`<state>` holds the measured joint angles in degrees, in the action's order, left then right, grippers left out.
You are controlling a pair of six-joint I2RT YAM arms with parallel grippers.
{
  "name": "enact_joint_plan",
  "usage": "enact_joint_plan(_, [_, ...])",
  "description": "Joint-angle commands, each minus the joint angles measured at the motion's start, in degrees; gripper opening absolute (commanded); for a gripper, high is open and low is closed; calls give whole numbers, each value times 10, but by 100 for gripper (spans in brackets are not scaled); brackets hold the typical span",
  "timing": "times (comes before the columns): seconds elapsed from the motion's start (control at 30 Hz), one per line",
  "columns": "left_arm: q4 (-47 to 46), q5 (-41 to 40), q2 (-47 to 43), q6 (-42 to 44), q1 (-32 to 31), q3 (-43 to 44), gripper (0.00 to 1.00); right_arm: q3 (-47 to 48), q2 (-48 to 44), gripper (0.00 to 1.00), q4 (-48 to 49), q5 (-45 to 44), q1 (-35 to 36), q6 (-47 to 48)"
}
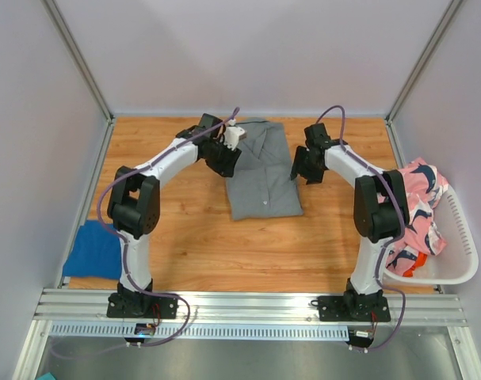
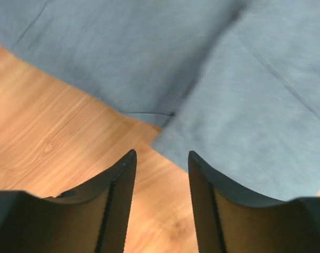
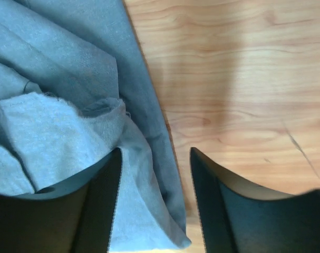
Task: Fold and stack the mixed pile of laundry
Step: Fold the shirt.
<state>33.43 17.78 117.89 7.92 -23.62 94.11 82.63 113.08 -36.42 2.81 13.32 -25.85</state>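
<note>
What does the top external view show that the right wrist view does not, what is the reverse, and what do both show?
Only the top external view shows the blue garment at the left edge of the wooden table, the white basket holding the pink patterned garment, both arms and the left tool. Only the right wrist view shows, from close, the rumpled fold at the edge of the grey garment, with the right tool open over that edge. Both show the grey garment, the wooden table and the right tool.
</note>
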Motion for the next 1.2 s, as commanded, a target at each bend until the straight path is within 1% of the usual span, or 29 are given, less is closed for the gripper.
enact_joint_plan(0.0, [92, 24, -91, 133, -49, 26, 56, 15, -72, 60, -55, -62, -1, 6])
enact_joint_plan(0.03, [97, 16, -101, 191, -66, -6, 62, 4, -88, 61, -60, -67, -2, -5])
enact_joint_plan(0.07, [101, 4, -120, 223, -96, -26, 69, -24, -115, 64, -65, -72, -1, -14])
enact_joint_plan(0.1, [101, -19, -128, 248, -113, -45, 71, -42, -131, 64, -71, -72, -1, -22])
enact_joint_plan(0.13, [100, -31, -142, 295, -129, -83, 73, -61, -144, 64, -70, -63, -1, -41])
enact_joint_plan(0.17, [92, -45, -149, 314, -162, -102, 76, -102, -169, 64, -68, -55, -1, -51])
enact_joint_plan(0.2, [83, -73, -156, 331, -177, -138, 77, -123, -181, 64, -56, -48, -1, -64])
enact_joint_plan(0.27, [44, -107, -177, 381, -204, -174, 77, -165, -204, 62, -34, -17, 2, -106])
enact_joint_plan(0.3, [30, -150, -177, 391, -224, -185, 77, -198, -223, 62, -8, -13, 6, -118])
enact_joint_plan(0.37, [-19, -199, -173, 412, -239, -218, 76, -227, -241, 61, 20, -16, 15, -152])
enact_joint_plan(0.5, [-93, -247, -166, 437, -260, -276, 75, -260, -247, 61, 68, -5, 31, -206])
enact_joint_plan(0.67, [-147, -258, -157, 424, -278, -321, 73, -301, -220, 61, 106, 4, 39, -263])
enact_joint_plan(0.7, [-152, -257, -156, 409, -279, -331, 72, -307, -216, 61, 129, 6, 40, -276])
enact_joint_plan(0.77, [-170, -258, -154, 399, -280, -340, 71, -315, -197, 61, 147, 12, 43, -286])
enact_joint_plan(0.83, [-199, -268, -150, 391, -280, -353, 68, -310, -181, 61, 147, -8, 46, -286])
enact_joint_plan(0.87, [-205, -271, -147, 388, -280, -359, 64, -310, -177, 60, 146, -12, 46, -287])
enact_joint_plan(0.93, [-234, -274, -145, 386, -280, -368, 59, -312, -173, 60, 146, -24, 46, -288])
enact_joint_plan(0.97, [-247, -281, -144, 386, -280, -379, 52, -317, -173, 57, 147, -27, 46, -290])
enact_joint_plan(1.0, [-256, -282, -140, 386, -281, -382, 48, -321, -173, 55, 149, -36, 46, -292])
enact_joint_plan(1.03, [-264, -283, -138, 383, -280, -385, 45, -324, -173, 52, 150, -48, 46, -295])
enact_joint_plan(1.07, [-267, -284, -136, 383, -280, -387, 40, -330, -173, 46, 152, -50, 46, -297])
enact_joint_plan(1.1, [-271, -284, -135, 382, -280, -393, 36, -332, -173, 41, 152, -50, 45, -300])
enact_joint_plan(1.13, [-274, -286, -135, 381, -280, -395, 33, -335, -173, 34, 154, -48, 49, -301])
enact_joint_plan(1.17, [-272, -289, -136, 379, -280, -398, 23, -338, -176, 29, 156, -46, 46, -301])
